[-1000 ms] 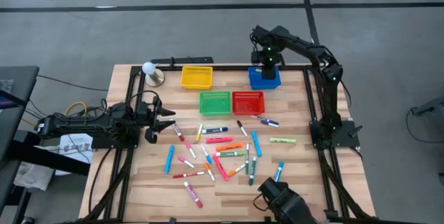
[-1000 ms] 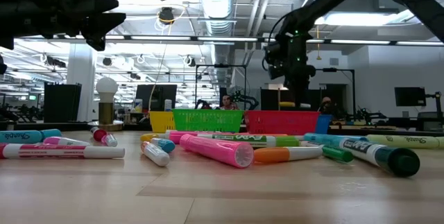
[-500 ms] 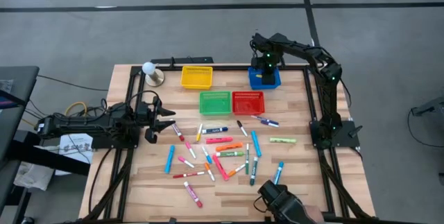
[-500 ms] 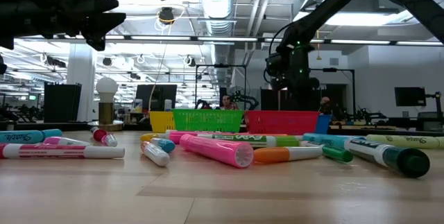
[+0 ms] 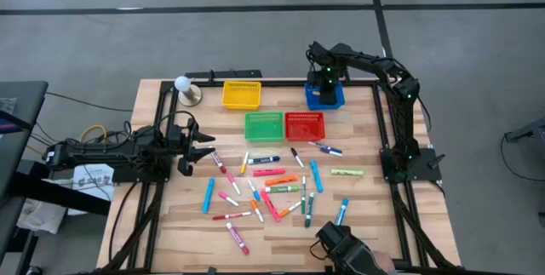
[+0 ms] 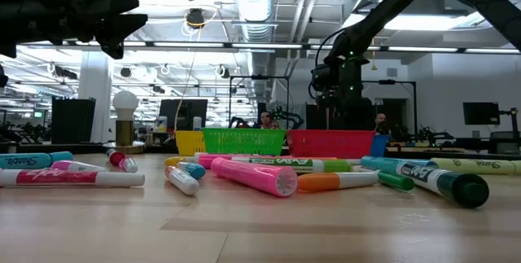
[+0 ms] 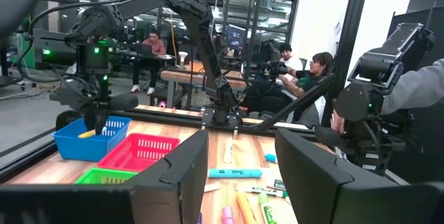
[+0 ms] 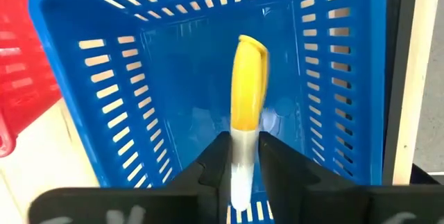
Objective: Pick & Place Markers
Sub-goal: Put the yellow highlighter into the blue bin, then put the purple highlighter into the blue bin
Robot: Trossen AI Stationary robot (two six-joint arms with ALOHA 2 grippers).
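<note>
From above, my right hand [image 5: 324, 83] hangs over the blue basket [image 5: 324, 96] at the far right of the counter [image 5: 358, 215]. About two dozen markers [image 5: 272, 186] lie scattered mid-counter, so I judge this barely begun. The left hand [image 5: 200, 149] waits, released, at the left edge.

Low view: markers [image 6: 252, 173] sprawl across the foreground, and the right hand [image 6: 342, 92] is down behind the red basket [image 6: 330, 142].

Left wrist: the left hand's fingers [image 7: 173, 175] stand apart, grasping nothing. Far off, the marker [image 7: 88, 132] slants into the blue basket [image 7: 90, 139].

Right wrist: the right hand [image 8: 242, 165] is clenched on a yellow marker [image 8: 248, 89], long axis running straight out from the fingers, yellow cap leading, poised over the blue basket [image 8: 118, 113] floor. Not yet let go.
</note>
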